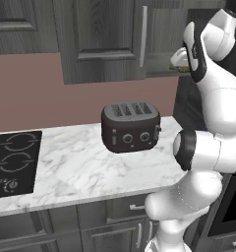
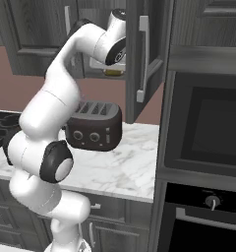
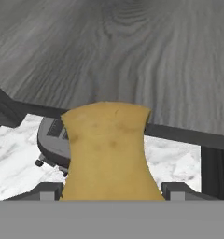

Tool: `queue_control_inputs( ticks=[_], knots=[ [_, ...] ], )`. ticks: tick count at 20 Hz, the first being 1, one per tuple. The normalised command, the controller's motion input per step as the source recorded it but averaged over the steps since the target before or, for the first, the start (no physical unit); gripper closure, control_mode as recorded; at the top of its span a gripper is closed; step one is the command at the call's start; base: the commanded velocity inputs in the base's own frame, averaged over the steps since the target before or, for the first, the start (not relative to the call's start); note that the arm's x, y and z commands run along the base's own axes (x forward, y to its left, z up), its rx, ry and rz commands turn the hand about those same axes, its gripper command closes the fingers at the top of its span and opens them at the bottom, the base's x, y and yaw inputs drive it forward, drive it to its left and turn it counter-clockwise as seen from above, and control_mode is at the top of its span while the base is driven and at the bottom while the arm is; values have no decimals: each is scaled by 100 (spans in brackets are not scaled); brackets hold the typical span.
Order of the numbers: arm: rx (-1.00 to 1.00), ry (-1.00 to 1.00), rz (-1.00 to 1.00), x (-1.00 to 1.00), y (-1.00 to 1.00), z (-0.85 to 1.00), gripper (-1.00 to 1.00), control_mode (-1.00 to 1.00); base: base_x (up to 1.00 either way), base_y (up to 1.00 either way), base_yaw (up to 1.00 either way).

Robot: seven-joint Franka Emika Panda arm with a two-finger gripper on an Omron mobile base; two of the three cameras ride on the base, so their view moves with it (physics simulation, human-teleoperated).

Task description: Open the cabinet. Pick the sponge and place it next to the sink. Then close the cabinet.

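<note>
While my claw (image 3: 111,193) is up inside the cabinet (image 2: 148,59), its jaws sit fairly wide with the sponge (image 3: 108,151) wedged between them, so I'd call that a proper grip on the sponge and not just an open hand. From the hand view the sponge is a yellowish block rising right up the middle, with the grey wood grain of the cabinet's inside behind it. Lower down past the shelf edge I can see the toaster (image 3: 53,140) and the marble counter (image 3: 177,161).

From the right base view my wrist is tucked into the opening beside the swung-out door, whose long silver handle (image 2: 143,59) points my way. The toaster sits on the counter just below.

Progress-wise: cabinet's open, sponge looks grabbed. What's left, by my reckoning, is pulling it out without clipping the door, setting it down by the sink, then shutting the cabinet. So roughly halfway, I'd guess.
</note>
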Motion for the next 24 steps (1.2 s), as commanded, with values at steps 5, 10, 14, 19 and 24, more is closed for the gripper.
queue_control_inputs(
  ticks=[5,10,14,19,24],
  knots=[
    [0,0,0,-83,19,0,100,-100,0,0,0],
    [0,0,0,-79,31,-1,100,-100,0,0,0],
    [0,1,0,-82,45,-5,100,-100,0,0,0],
    [0,2,-1,-94,34,0,100,-100,0,0,0],
    [0,12,-8,-98,13,-7,100,-100,0,0,0]
  ],
)
